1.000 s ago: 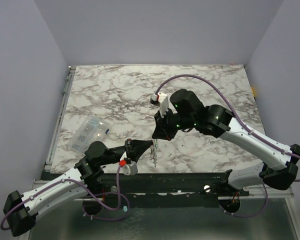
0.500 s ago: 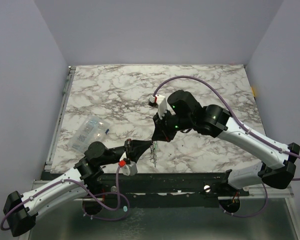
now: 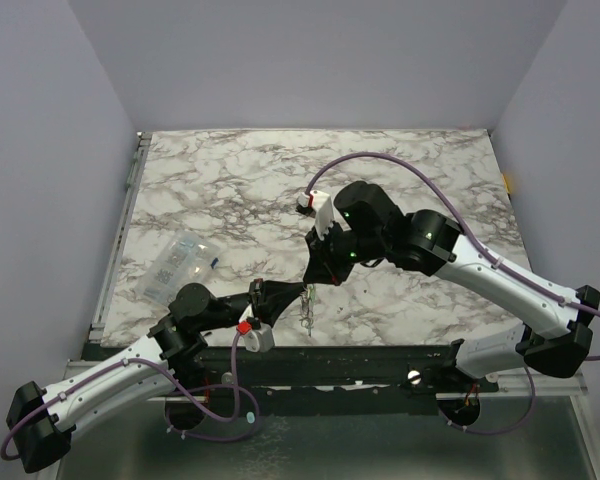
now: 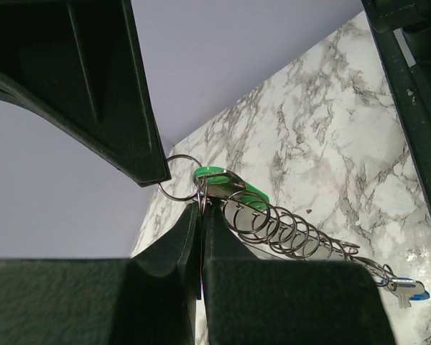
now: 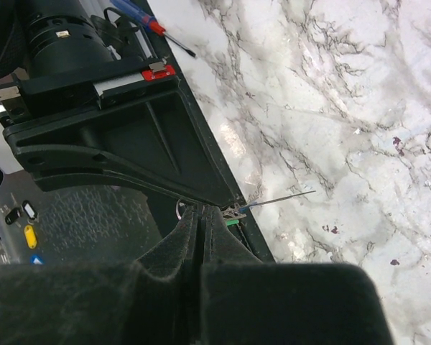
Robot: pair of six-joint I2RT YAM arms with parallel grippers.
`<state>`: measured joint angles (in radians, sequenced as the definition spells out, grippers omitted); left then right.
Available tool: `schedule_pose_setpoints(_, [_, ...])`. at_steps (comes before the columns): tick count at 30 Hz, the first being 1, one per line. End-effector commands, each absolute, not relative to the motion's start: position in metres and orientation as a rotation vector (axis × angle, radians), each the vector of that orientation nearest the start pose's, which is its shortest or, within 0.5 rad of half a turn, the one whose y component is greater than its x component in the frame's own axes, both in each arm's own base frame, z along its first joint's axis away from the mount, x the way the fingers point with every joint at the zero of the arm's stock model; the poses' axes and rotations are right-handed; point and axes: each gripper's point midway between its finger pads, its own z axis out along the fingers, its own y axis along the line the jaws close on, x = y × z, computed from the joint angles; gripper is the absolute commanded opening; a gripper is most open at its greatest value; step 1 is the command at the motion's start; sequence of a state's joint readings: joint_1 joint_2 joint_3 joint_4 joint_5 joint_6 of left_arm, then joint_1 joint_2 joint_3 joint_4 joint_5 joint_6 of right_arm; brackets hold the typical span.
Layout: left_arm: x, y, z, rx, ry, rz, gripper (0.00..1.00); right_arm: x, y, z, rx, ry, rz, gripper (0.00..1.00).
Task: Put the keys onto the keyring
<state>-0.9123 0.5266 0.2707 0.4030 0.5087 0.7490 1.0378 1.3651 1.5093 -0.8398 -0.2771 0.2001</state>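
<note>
My left pincer [image 4: 201, 215] is clamped on the keyring [image 4: 238, 210], held above the bench [image 3: 430, 170] near its front edge. The right pincer [image 5: 201, 215] is together, with its tip against the ring. If I pull them apart, the ring may slip out and fall. I count one green key [image 4: 219, 176], one blue key [image 4: 411, 290] and one keyring.

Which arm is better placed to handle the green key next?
Probably right: the right gripper, shut, meets the keyring from the far side, while the left gripper pinches it as holder.
</note>
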Motion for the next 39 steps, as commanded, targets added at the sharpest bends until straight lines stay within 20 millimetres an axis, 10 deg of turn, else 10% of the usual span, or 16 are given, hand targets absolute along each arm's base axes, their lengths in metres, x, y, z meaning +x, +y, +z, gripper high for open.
schedule_pose_setpoints(1, [0.123,-0.264,0.255,1.298,0.589,-0.498,0.0,0.127,0.335,0.291,-1.138,2.142,0.939,0.01])
schedule_pose_setpoints(39, [0.123,-0.263,0.257,1.293,0.586,-0.498,0.0,0.121,0.36,0.291,-1.062,2.253,1.02,0.01])
